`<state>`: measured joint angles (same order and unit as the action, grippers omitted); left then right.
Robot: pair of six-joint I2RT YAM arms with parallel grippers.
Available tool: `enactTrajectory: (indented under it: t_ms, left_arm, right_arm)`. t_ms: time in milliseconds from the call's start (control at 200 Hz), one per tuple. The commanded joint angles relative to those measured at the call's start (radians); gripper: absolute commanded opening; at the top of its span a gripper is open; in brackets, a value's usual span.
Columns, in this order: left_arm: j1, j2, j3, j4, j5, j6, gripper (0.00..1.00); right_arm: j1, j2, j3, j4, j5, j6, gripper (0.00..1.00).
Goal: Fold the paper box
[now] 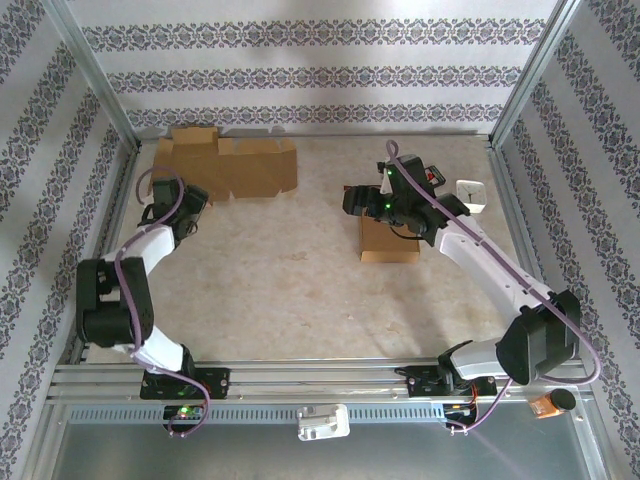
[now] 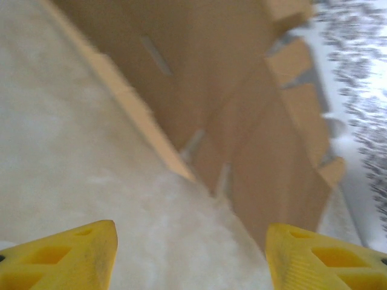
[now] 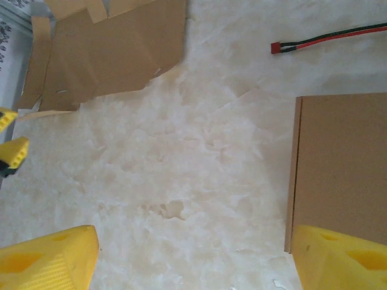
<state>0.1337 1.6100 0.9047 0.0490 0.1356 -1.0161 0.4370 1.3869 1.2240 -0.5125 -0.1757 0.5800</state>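
Light, thin and likely to bend at its creases, the flat cardboard sheet [image 1: 245,165] lies well left of the folded box [image 1: 388,245] and is best pinched by an edge flap; the left end effector [image 2: 190,241] and right end effector [image 3: 193,254] both stand apart, empty.

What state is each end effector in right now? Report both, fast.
Left end effector: open, holding nothing.
Right end effector: open, holding nothing.

one flat box blank [image 1: 250,165], one folded box [image 1: 385,247], one small white square item [image 1: 471,193], one red-and-black cable [image 3: 329,39], one surface [image 1: 300,300].
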Motion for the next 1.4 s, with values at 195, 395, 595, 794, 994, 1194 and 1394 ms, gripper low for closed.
enactTrajectory:
  t_ms: [195, 395, 595, 794, 994, 1194, 1394]
  left_arm:
    - [0.050, 0.270, 0.190, 0.014, 0.126, 0.010, 0.69]
    - [0.055, 0.330, 0.235, 0.070, 0.151, 0.034, 0.68]
    - [0.060, 0.342, 0.302, 0.020, 0.075, 0.129, 0.74]
    - [0.072, 0.358, 0.305, 0.089, 0.117, 0.093, 0.85]
    - [0.076, 0.417, 0.324, 0.050, 0.139, 0.013, 0.73]
    - [0.080, 0.412, 0.314, 0.050, 0.141, 0.021, 0.33]
    - [0.073, 0.282, 0.220, 0.112, 0.306, -0.017, 0.00]
  right_arm:
    - [0.012, 0.003, 0.055, -0.050, -0.067, -0.008, 0.85]
    - [0.019, 0.006, 0.052, -0.062, -0.123, -0.008, 0.85]
    - [0.023, 0.016, 0.067, -0.067, -0.136, -0.012, 0.86]
    - [0.026, 0.041, 0.080, -0.073, -0.146, -0.017, 0.87]
    - [0.028, 0.041, 0.095, -0.080, -0.150, -0.012, 0.88]
    - [0.026, 0.008, 0.092, -0.096, -0.109, -0.010, 0.88]
    - [0.016, -0.030, 0.077, -0.092, -0.088, 0.014, 0.88]
